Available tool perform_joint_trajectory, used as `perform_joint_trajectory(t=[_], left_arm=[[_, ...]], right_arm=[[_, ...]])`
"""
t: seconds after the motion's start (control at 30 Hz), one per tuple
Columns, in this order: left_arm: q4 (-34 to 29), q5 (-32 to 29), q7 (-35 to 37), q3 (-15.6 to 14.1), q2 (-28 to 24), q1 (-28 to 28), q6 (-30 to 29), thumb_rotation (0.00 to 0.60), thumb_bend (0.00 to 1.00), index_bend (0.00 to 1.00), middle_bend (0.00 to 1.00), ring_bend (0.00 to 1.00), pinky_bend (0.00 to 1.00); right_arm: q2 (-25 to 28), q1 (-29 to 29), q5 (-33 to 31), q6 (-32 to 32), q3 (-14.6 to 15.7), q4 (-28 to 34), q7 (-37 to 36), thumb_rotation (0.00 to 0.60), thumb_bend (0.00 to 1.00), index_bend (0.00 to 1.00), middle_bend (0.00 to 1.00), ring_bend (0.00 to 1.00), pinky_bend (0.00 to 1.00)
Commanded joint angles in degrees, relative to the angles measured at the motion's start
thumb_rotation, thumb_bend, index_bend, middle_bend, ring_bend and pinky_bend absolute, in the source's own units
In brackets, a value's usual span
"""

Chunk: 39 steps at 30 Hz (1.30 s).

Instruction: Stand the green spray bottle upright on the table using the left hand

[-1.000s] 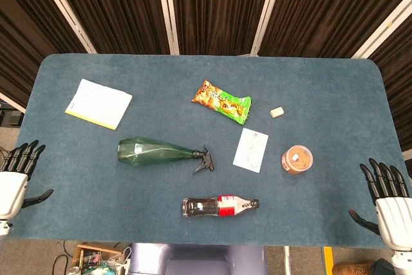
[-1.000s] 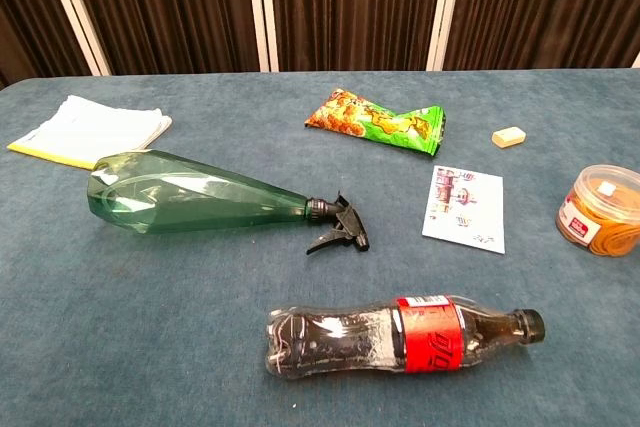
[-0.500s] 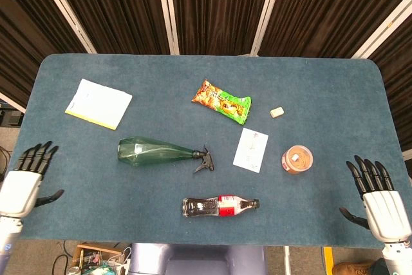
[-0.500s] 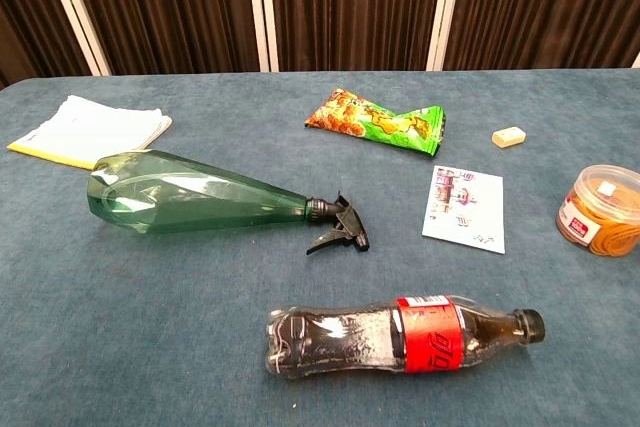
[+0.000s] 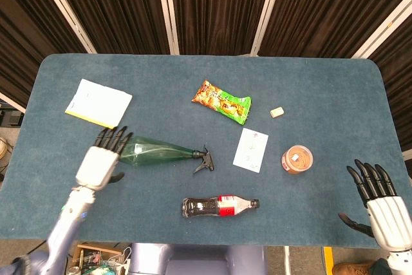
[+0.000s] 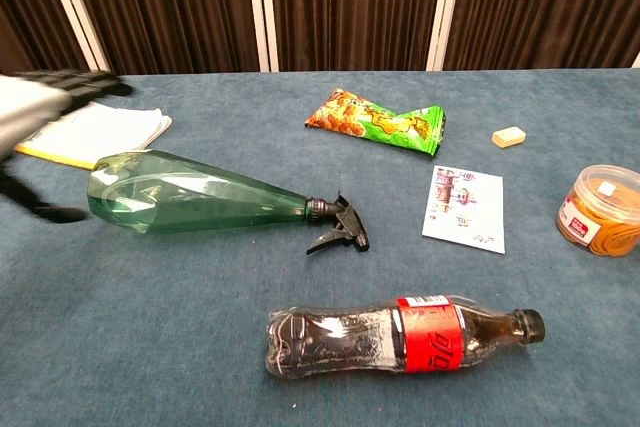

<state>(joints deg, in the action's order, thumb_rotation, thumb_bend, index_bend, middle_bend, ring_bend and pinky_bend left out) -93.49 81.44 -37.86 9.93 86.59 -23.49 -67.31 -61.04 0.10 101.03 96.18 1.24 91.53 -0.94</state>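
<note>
The green spray bottle (image 5: 158, 152) (image 6: 190, 193) lies on its side on the blue table, its wide base to the left and its black trigger nozzle (image 5: 205, 159) (image 6: 340, 224) to the right. My left hand (image 5: 102, 160) (image 6: 30, 107) hovers open at the bottle's base end, fingers spread and pointing away from me. It looks blurred in the chest view. Whether it touches the bottle I cannot tell. My right hand (image 5: 380, 198) stays open by the table's near right corner, holding nothing.
A cola bottle (image 5: 219, 206) (image 6: 400, 335) lies in front of the spray bottle. A notepad (image 5: 98, 103) (image 6: 90, 132) sits behind the left hand. A snack bag (image 5: 222, 102), a card (image 5: 251, 150), an orange tub (image 5: 296, 159) and a small eraser (image 5: 277, 112) lie to the right.
My left hand has swept in from the table's near left edge to the base end of the green bottle. The right hand drifted slightly. The bottle has not moved.
</note>
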Motion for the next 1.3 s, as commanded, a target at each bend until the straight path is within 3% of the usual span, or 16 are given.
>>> perform_joint_trajectory(t=[0.03,0.3,0.43,0.57,0.73,0.83,0.9,0.97,1.17,1.3], left_arm=[[1.58,-8.66,-11.07,4.9,9.16,-8.04,6.89,0.6,0.08,0.07,0.0,0.0,0.04],[11.11,-18.03,-18.52,8.36,18.37,-17.93,11.86,0.6,0.1,0.1,0.0,0.0,0.01],[18.89,-23.28,-22.56,9.16,22.33,-22.05,12.94,0.6,0.12,0.11,0.0,0.0,0.01],[22.15,-25.9,-23.5,8.55,23.74,-23.69,12.71,0.6,0.14,0.14,0.0,0.0,0.01],[23.55,-27.18,-22.75,7.24,23.83,-24.75,12.88,0.6,0.17,0.26,0.01,0.0,0.01],[23.71,-26.28,-21.55,6.73,23.83,-25.14,11.38,0.6,0.32,0.46,0.09,0.0,0.01],[24.2,-22.59,-18.06,6.32,24.26,-24.93,8.58,0.6,0.46,0.64,0.22,0.04,0.01],[25.03,-17.51,-11.32,5.78,24.87,-24.15,4.95,0.6,0.52,0.71,0.32,0.1,0.01],[24.23,-9.22,8.03,5.28,24.02,-21.4,-1.15,0.6,0.56,0.74,0.45,0.18,0.01],[23.48,-6.84,22.25,6.71,24.25,-18.32,-6.68,0.6,0.57,0.74,0.51,0.22,0.01]], right_arm=[[1.02,-0.47,-0.25,1.61,-0.36,-0.53,-2.94,0.6,0.09,0.0,0.0,0.0,0.04],[1.97,0.04,-0.9,2.79,-1.53,-2.66,-8.83,0.6,0.1,0.0,0.0,0.0,0.04],[2.98,-0.43,-1.6,3.14,-1.38,-3.14,-11.01,0.6,0.1,0.0,0.0,0.0,0.04],[3.46,-0.68,-2.47,3.46,-1.67,-3.36,-12.61,0.6,0.1,0.0,0.0,0.0,0.04],[3.39,-0.83,-2.15,3.96,-1.75,-3.43,-12.76,0.6,0.1,0.0,0.0,0.0,0.04],[3.28,-0.81,-2.08,3.79,-1.72,-3.36,-12.41,0.6,0.11,0.0,0.0,0.0,0.04],[3.26,-0.72,-2.24,3.52,-1.78,-3.36,-12.35,0.6,0.1,0.0,0.0,0.0,0.04],[3.29,-0.59,-2.41,3.17,-1.82,-3.32,-12.4,0.6,0.1,0.0,0.0,0.0,0.04],[3.26,-0.2,-2.2,2.05,-1.58,-2.99,-11.83,0.6,0.1,0.0,0.0,0.0,0.04],[3.15,0.08,-1.46,1.44,-1.19,-2.82,-11.16,0.6,0.1,0.0,0.0,0.0,0.04]])
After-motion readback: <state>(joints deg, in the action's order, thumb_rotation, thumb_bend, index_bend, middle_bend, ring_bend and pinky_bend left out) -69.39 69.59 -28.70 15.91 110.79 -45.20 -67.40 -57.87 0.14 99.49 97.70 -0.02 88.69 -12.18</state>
